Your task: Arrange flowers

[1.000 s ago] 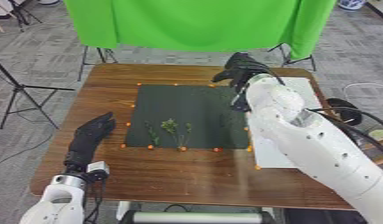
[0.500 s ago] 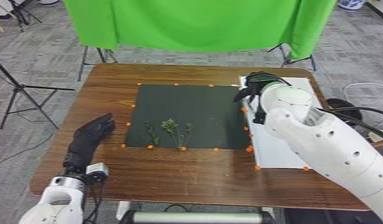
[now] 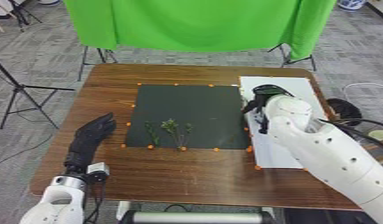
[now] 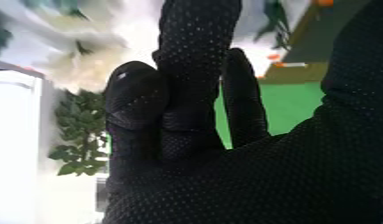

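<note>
Noted left hand (image 3: 96, 128) left of dark mat (image 3: 192, 102), fingers relaxed, extended. Counted 3 green sprigs (image 3: 170, 126) on mat's near part. Logged right hand (image 3: 258, 103) at white sheet's (image 3: 273, 156) left edge, fingers curled in; pale bloom (image 4: 83, 64) beyond, right wrist view.

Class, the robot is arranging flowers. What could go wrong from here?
The right hand is over the white sheet by its border with the dark mat, so it might nudge the sheet askew. The green sprigs lie close together on the mat; picking one up could drag its neighbour.
</note>
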`<state>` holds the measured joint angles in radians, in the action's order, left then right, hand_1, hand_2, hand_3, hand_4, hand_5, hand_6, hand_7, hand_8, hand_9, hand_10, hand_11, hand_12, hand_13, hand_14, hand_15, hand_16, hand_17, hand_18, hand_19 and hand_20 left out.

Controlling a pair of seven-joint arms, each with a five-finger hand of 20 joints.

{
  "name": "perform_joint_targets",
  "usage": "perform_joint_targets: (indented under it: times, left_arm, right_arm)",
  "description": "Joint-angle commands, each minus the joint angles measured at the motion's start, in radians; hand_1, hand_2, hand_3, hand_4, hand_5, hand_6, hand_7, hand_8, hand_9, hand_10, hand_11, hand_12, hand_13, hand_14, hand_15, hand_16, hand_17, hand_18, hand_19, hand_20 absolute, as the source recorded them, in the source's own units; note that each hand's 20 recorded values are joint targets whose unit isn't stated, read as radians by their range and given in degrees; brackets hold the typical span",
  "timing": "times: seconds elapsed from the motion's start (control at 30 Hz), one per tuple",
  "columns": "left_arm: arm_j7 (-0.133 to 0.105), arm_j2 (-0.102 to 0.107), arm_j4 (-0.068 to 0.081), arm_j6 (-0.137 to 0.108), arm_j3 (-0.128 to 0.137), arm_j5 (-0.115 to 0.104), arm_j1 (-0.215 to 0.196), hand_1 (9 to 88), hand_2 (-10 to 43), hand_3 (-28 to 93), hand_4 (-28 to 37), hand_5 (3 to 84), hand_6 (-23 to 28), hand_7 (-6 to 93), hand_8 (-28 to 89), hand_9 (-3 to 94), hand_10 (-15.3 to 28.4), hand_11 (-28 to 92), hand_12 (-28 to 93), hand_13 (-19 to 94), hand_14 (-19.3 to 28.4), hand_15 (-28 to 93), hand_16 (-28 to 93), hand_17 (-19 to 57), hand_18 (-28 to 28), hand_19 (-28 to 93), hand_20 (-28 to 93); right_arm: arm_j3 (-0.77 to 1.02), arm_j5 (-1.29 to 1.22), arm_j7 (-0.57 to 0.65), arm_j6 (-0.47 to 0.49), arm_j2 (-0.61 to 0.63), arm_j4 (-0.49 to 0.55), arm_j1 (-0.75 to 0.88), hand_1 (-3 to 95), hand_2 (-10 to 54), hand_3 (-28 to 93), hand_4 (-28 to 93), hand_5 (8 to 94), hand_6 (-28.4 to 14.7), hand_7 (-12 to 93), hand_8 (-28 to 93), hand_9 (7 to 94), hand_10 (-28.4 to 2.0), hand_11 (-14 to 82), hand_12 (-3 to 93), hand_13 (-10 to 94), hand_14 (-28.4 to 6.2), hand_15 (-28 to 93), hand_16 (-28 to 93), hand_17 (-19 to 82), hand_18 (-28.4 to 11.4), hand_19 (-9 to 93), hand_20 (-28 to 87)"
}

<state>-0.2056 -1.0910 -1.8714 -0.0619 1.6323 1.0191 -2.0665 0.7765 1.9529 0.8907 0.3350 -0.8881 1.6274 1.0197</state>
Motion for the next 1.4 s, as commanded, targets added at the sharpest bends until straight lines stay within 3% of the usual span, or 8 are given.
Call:
perform_joint_targets:
  times: [0.03,0.4,0.5,0.73,0.83,1.17,1.4]
  left_arm:
    - [0.014,-0.008,0.006,0.015,-0.009,0.006,-0.007,25.1,-9.5,71,-24.3,43.9,2.3,11.3,-7,42.0,12.4,15,11,34,14.4,10,0,7.4,9.3,2,16]
    - [0.019,-0.012,0.01,0.021,-0.01,0.005,0.002,25.3,-9.5,71,-24.3,43.9,2.2,11.3,-7,41.9,12.4,15,11,34,14.4,10,0,7.4,9.3,2,16]
    - [0.02,-0.014,0.009,0.02,-0.009,0.006,-0.001,25.3,-9.5,71,-24.2,44.0,2.2,11.4,-7,41.9,12.4,15,11,34,14.4,10,0,7.4,9.3,2,16]
    - [0.021,-0.017,0.007,0.016,-0.008,0.006,-0.003,25.4,-9.5,71,-24.0,44.0,2.3,11.3,-7,41.9,12.4,15,11,34,14.4,10,0,7.3,9.3,2,16]
    - [0.021,-0.019,0.008,0.016,-0.008,0.006,-0.003,25.5,-9.5,71,-23.9,44.0,2.3,11.3,-7,41.9,12.4,15,11,34,14.4,10,0,7.3,9.3,2,16]
    - [0.023,-0.021,0.007,0.015,-0.01,0.007,-0.001,25.9,-9.5,71,-23.5,43.9,2.4,11.3,-7,41.9,12.4,15,11,34,14.3,10,0,7.3,9.3,2,16]
    - [0.023,-0.019,0.006,0.012,-0.005,0.005,-0.006,26.1,-9.5,71,-22.9,43.9,2.4,11.2,-7,41.9,12.4,15,11,34,14.4,10,0,7.3,9.2,2,16]
  right_arm:
    - [-0.005,0.001,0.015,-0.083,-0.011,-0.02,0.04,31.7,-9.5,60,-14,47.6,-1.3,10,-5,56.7,-22.6,7.1,13.4,91,-5.6,44,26,69,-5.7,84,29]
    - [-0.008,-0.008,-0.003,-0.169,-0.022,-0.007,0.093,46.8,-9.5,66,-14,62.9,-6.4,15,-6,77.7,-16.5,11.8,11.9,94,-3.4,47,25,72,-5.3,85,31]
    - [-0.014,-0.002,-0.007,-0.166,-0.022,-0.005,0.105,51.9,-9.5,64,-14,66.1,-6.5,16,8,80.9,-15.4,12.7,12.7,94,-3.1,49,24,73,-5.0,84,33]
    - [-0.013,-0.023,-0.017,-0.205,-0.024,-0.008,0.132,62.1,-9.5,59,-13,71.8,-6.0,18,19,90.2,-12.8,5.1,25.7,94,-2.1,51,22,75,-4.3,81,38]
    - [-0.013,-0.042,-0.022,-0.216,-0.024,-0.01,0.138,63.5,-9.5,60,-12,74.2,-5.0,22,19,93.4,-11.0,9.0,29.8,94,-1.9,53,21,76,-4.3,80,41]
    - [-0.028,-0.059,-0.056,-0.366,-0.014,-0.008,0.157,61.6,-9.5,63,-4,74.2,-5.5,29,20,92.7,-10.9,15.6,42.8,94,-0.6,53,24,75,-3.9,80,46]
    - [-0.034,-0.032,-0.095,-0.463,0.009,0.026,0.145,60.0,-9.5,65,-1,73.4,-4.9,34,19,92.4,-11.0,17.4,46.2,94,-0.2,54,26,75,-3.5,81,48]
